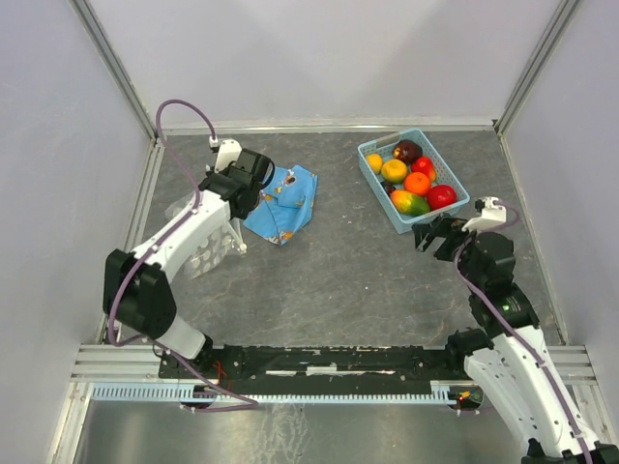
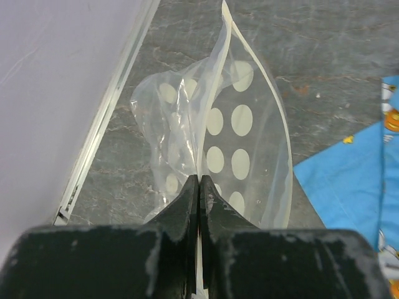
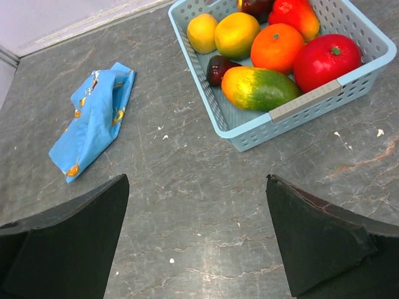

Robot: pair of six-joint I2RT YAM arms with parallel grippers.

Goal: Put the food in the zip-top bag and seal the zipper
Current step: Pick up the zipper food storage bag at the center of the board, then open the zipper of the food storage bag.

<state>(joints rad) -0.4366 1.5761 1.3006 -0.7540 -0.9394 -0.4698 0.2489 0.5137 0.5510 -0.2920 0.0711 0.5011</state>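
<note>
I can read no text, label, brand or number anywhere: the bag (image 2: 240, 143) bears only pale dots, the cloth (image 2: 349, 187) only small orange pictures.

The dotted zip-top bag (image 2: 244, 121) hangs from my shut left gripper; the food (image 3: 274, 50) fills the basket (image 3: 262, 132).

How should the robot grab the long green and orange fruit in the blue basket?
Grip the green and orange fruit across its narrow middle, coming straight down from above with the open right gripper. It lies on its side along the near wall of the basket, with the red fruit beside one end. A sideways approach looks blocked, and its short width probably suits the fingers best.
</note>
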